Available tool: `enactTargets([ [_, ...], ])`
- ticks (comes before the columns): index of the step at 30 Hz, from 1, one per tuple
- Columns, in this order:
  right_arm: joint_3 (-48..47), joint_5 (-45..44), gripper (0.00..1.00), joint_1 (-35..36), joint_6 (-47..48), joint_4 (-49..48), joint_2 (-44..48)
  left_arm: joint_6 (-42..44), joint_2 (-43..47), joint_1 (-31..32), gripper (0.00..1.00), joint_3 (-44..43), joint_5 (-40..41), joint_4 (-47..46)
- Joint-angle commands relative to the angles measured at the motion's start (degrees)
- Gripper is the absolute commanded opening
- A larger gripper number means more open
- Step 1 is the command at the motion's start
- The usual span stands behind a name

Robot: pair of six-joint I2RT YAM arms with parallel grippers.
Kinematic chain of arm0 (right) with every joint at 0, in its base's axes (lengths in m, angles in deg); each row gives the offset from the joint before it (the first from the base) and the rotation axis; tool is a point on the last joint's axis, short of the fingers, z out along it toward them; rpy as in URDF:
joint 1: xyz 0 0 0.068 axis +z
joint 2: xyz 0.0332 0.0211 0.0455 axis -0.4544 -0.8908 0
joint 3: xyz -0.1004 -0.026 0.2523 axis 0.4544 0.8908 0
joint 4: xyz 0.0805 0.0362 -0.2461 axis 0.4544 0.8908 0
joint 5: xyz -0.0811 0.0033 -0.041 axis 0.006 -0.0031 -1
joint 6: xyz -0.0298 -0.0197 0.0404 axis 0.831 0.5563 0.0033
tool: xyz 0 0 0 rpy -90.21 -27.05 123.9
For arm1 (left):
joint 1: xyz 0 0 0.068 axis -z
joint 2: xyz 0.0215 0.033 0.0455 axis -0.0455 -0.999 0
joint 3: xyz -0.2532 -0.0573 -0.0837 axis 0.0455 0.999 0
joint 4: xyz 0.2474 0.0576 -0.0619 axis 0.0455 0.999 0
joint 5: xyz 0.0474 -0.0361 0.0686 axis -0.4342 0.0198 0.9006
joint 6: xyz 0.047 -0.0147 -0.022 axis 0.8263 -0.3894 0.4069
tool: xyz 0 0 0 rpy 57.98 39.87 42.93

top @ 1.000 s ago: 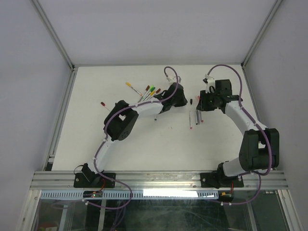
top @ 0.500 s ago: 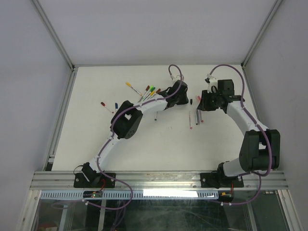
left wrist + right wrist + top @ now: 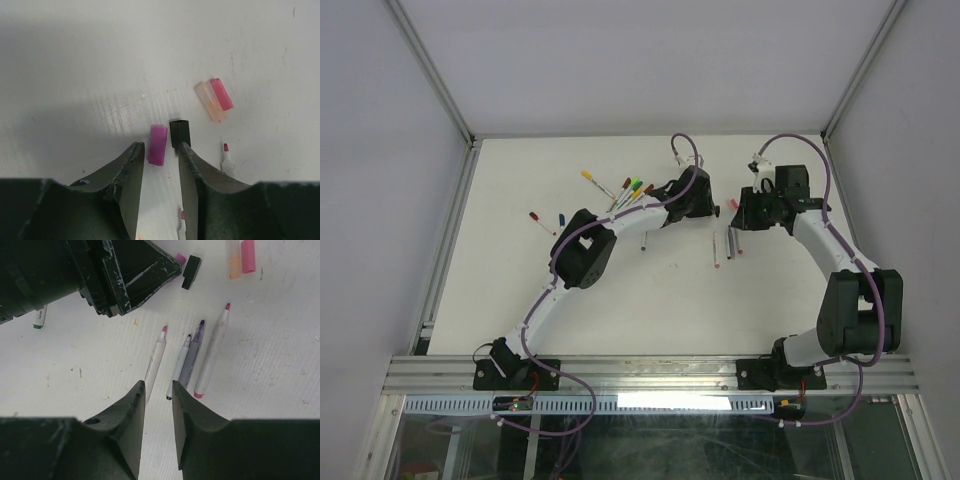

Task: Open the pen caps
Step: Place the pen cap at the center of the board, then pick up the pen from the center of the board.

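Observation:
In the left wrist view a magenta pen cap (image 3: 158, 144) lies on the table at my left gripper's (image 3: 160, 145) tips, with a gap on each side; the jaws are open. A black cap (image 3: 180, 133) sits just right of it, and a pink cap (image 3: 221, 93) with a pale orange one (image 3: 209, 101) lies farther right. My right gripper (image 3: 157, 386) is open and holds nothing, hovering over several uncapped pens (image 3: 212, 352). From above, the left gripper (image 3: 705, 207) and right gripper (image 3: 735, 212) face each other closely. Capped pens (image 3: 631, 190) lie in a bunch behind the left arm.
A yellow-capped pen (image 3: 592, 180) lies at the back left. A red-capped pen (image 3: 535, 218) and a blue cap (image 3: 561, 217) lie farther left. One pen (image 3: 645, 243) lies beside the left forearm. The left gripper's black body (image 3: 115, 275) fills the right wrist view's upper left.
The left gripper has reached a little to the right and opened over the magenta cap on the table. The right arm has barely moved.

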Motion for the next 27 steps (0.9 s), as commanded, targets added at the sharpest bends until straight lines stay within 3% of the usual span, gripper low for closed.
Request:
enactTargets([
  [1,-1.00,3.24,0.30,-0.68,0.51,-0.58,2.66,0.79,3.45,-0.02,0.36,-0.77,-0.49,0.77],
  [9,-0.78,14.32,0.30,-0.96,5.56,1.40,4.39,2.84,22.17,-0.09,0.48,23.64,0.18,-20.22],
  [16,-0.25,19.71,0.30,-1.07,8.94,2.32,6.67,9.21,39.32,-0.09,0.64,48.41,-6.04,-41.82],
  [24,0.19,24.85,0.31,-1.10,13.00,3.27,9.98,17.47,59.52,-0.18,0.77,73.85,-3.01,-50.31],
  [27,1.14,27.19,0.31,-1.10,13.80,2.01,11.69,18.89,66.47,-0.18,0.88,81.92,-0.27,-52.83],
])
